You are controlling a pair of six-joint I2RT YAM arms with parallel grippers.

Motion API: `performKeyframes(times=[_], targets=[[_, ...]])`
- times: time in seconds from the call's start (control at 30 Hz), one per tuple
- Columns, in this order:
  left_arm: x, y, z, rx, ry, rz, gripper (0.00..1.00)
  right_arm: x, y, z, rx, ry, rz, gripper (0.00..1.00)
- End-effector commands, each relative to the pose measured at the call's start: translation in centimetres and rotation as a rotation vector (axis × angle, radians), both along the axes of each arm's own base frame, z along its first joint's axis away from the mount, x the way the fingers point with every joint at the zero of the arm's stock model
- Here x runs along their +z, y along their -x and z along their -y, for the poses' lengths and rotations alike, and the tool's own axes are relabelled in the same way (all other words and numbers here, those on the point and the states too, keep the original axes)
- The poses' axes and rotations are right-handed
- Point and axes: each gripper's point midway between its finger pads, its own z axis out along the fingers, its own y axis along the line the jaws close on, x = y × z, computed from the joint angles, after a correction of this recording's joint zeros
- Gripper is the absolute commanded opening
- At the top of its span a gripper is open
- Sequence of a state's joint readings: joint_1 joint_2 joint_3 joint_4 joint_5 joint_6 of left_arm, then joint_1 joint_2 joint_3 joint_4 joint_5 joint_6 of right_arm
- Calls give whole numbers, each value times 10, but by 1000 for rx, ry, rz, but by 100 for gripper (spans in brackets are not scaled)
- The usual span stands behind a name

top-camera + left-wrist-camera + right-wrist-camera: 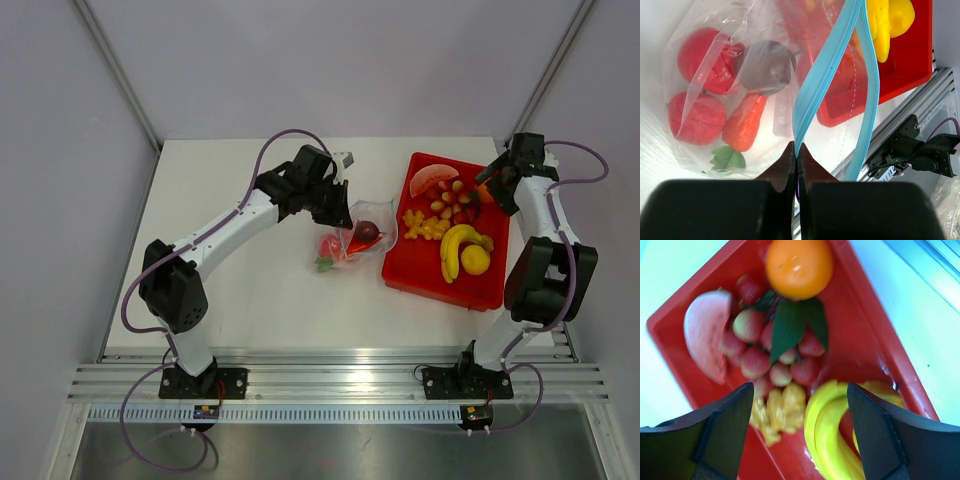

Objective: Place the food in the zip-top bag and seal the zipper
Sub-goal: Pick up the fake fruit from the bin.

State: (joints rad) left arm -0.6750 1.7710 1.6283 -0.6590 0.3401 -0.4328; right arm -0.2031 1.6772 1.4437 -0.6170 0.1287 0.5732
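Note:
The clear zip-top bag (362, 238) lies mid-table, just left of the red tray (430, 285). Inside it I see two red fruits (705, 60), a dark purple ball (767, 65) and an orange-red piece with green leaves (742, 125). My left gripper (796, 146) is shut on one light blue zipper (825, 70) strip, and the mouth gapes. My right gripper (800, 390) hangs open over the tray's far end, holding nothing. Below it lie an orange (799, 267), a watermelon slice (705, 335), a red berry cluster (775, 355), a yellow cluster (777, 412) and bananas (832, 435).
A lemon (476, 260) rests beside the bananas (455, 245) in the tray. An aluminium rail (330, 380) runs along the table's near edge, carrying both arm bases. Grey walls close in the left, right and back sides.

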Motion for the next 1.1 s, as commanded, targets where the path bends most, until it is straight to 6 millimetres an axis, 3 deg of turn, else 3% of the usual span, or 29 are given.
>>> performKeyframes(times=[0.0, 0.03, 0.1, 0.13, 0.17, 0.23, 0.3, 0.33, 0.4, 0.77, 1.07], targets=[[36, -7, 3, -18, 59, 93, 0, 10, -33, 19, -128, -70, 96, 84], [35, -6, 3, -22, 60, 91, 0, -2, -40, 23, -142, -73, 77, 86], [32, -7, 4, -23, 59, 82, 0, 2, -52, 34, -183, -55, 86, 89], [30, -6, 5, -28, 58, 76, 0, -12, -57, 37, -191, -53, 58, 92], [28, -6, 5, -30, 57, 74, 0, -6, -64, 40, -197, -46, 73, 92], [25, -8, 5, -30, 50, 73, 0, -21, -73, 47, -218, -37, 52, 93], [23, -8, 6, -33, 48, 72, 0, -19, -84, 50, -225, -36, 63, 94], [23, -9, 6, -35, 47, 74, 0, -32, -88, 51, -228, -41, 40, 94], [21, -10, 6, -34, 41, 75, 0, -32, -95, 54, -243, -40, 34, 94], [16, -22, 0, -21, 24, 68, 0, -80, -88, 61, -330, -45, -41, 94], [10, -25, -1, -18, 24, 54, 0, -91, -88, 72, -360, 7, -42, 93]])
